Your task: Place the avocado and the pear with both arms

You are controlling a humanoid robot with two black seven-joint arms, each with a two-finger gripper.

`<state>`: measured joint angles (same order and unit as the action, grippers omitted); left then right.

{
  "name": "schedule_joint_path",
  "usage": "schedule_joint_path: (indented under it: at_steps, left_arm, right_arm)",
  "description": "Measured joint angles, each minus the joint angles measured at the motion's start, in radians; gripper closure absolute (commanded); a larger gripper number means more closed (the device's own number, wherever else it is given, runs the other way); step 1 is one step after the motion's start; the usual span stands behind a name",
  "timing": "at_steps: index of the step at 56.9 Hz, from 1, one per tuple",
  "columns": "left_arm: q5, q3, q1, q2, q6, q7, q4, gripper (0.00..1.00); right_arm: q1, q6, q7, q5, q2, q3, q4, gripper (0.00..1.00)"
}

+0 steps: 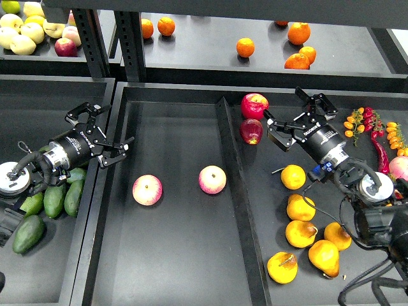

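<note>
Avocados lie in the left bin, a cluster under my left arm: lighter green ones (pixel 54 201) side by side, and the darker avocado (pixel 29 234) lowest, near the view's left edge, apart from them. My left pincer (pixel 102 137) hangs above the bin's right wall, its fingers spread wide and holding nothing. Up on the shelf at far left sits a heap of pale yellow-green apples (pixel 22 32) with a red one among them.

Across the middle bin (pixel 178 268), two pink-yellow apples (pixel 147 190) rest on its dark floor, one left and one further right, well apart from each other and from both pincers.

On the upper shelf, oranges (pixel 245 47) lie scattered. Below them, in the right bin, two red apples (pixel 254 106) sit near the back corner, one just in front of the other. My right pincer (pixel 299 118) hovers just beside them, fingers open and empty. Yellow-orange fruit gather below my right arm: a round one nearest the wrist, then several pears, with the pear (pixel 282 267) showing a brown streak and short stem at the front. Red chillies (pixel 379 150) and small orange tomatoes lie at far right.
</note>
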<state>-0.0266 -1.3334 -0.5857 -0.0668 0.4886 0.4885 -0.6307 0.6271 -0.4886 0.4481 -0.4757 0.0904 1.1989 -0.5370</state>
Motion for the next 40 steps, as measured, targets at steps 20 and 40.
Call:
schedule_joint_path:
  at_steps: [20,40]
  left_arm:
    - [0.028,-0.152,0.051,0.066,0.0,-0.001,-0.139,0.0]
    - [0.034,-0.203,0.091,0.067,0.0,-0.084,-0.167,0.0]
  right_arm:
    - [-0.008,0.0,-0.11,0.113,-0.088,0.117,-0.002,0.0]
    - [-0.069,0.0,-0.259,0.127,-0.091,0.194,-0.005,0.0]
